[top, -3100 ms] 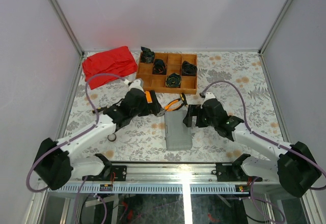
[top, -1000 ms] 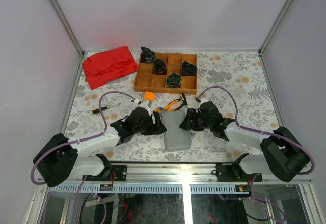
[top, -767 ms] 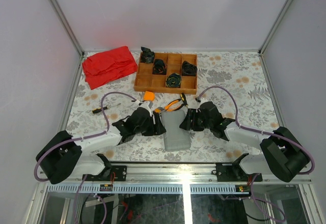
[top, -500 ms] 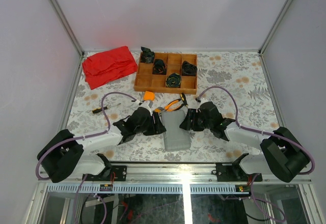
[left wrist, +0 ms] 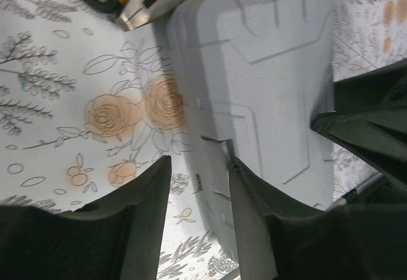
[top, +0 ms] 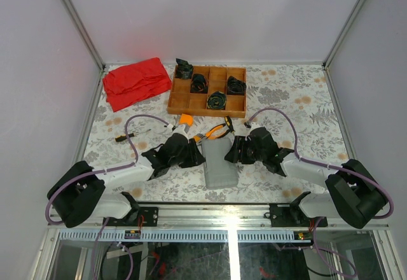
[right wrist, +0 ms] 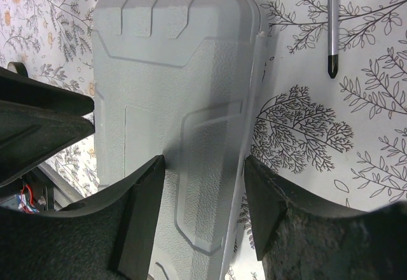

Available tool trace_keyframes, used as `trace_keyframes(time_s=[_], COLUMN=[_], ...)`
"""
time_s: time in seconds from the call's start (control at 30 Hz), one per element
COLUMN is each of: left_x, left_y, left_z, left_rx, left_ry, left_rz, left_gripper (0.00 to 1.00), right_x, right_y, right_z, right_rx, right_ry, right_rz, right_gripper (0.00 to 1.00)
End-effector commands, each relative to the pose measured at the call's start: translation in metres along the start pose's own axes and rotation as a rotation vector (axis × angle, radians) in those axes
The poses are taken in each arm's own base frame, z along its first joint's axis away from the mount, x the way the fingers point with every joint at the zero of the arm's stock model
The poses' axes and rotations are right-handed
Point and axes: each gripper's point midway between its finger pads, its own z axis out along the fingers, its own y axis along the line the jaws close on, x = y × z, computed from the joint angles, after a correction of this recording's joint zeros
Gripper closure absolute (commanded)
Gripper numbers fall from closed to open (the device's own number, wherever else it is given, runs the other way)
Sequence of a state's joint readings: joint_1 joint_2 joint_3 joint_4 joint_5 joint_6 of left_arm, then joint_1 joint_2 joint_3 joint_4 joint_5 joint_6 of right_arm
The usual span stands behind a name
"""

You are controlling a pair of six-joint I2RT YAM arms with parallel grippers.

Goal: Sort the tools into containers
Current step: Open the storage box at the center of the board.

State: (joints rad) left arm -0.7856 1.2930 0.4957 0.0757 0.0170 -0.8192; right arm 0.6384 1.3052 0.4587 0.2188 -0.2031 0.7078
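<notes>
Two grippers flank the closed grey case (top: 220, 162) at 6 o'clock on the flowered table (top: 299, 102).

A red cloth (top: 133, 81) lies at 10 o'clock and a wooden tray (top: 170, 98) of black coils at 12. The case lies flat. The left gripper (left wrist: 197, 162) at its 9 o'clock has its jaws spread astride the case's rim. The right gripper (right wrist: 203, 162) at its 3 o'clock does likewise, one finger over the lid and one over the table. Orange pliers (top: 216, 129) touch the case's 12 o'clock end. An orange tape measure (top: 185, 119) sits at its 11, and a screwdriver (right wrist: 331, 25) lies at its 1 o'clock.
</notes>
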Motion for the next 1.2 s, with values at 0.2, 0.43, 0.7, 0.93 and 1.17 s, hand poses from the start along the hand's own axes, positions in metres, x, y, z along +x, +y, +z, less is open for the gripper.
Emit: trace_keyframes(time_s=[0.2, 0.43, 0.7, 0.93, 1.17], left_x=[0.016, 0.017, 0.009, 0.005, 0.000], left_y=[0.025, 0.037, 0.067, 0.073, 0.073], left_z=[0.000, 0.001, -0.008, -0.018, -0.024], left_rx=[-0.077, -0.138, -0.325, -0.378, -0.382], left_ry=[0.025, 0.029, 0.011, -0.002, -0.026], left_rz=[-0.003, 0.008, 0.051, 0.056, 0.063], left_gripper=[0.62, 0.68, 0.86, 0.92, 0.92], right_x=[0.022, 0.022, 0.021, 0.024, 0.024], right_y=[-0.030, -0.037, -0.048, -0.050, -0.050], right_z=[-0.003, -0.003, -0.003, -0.003, -0.002], right_rx=[0.110, 0.157, 0.231, 0.234, 0.235], right_ry=[0.057, 0.065, 0.059, 0.067, 0.068], right_rz=[-0.008, -0.001, 0.028, 0.034, 0.034], right_gripper=[0.41, 0.42, 0.45, 0.45, 0.45])
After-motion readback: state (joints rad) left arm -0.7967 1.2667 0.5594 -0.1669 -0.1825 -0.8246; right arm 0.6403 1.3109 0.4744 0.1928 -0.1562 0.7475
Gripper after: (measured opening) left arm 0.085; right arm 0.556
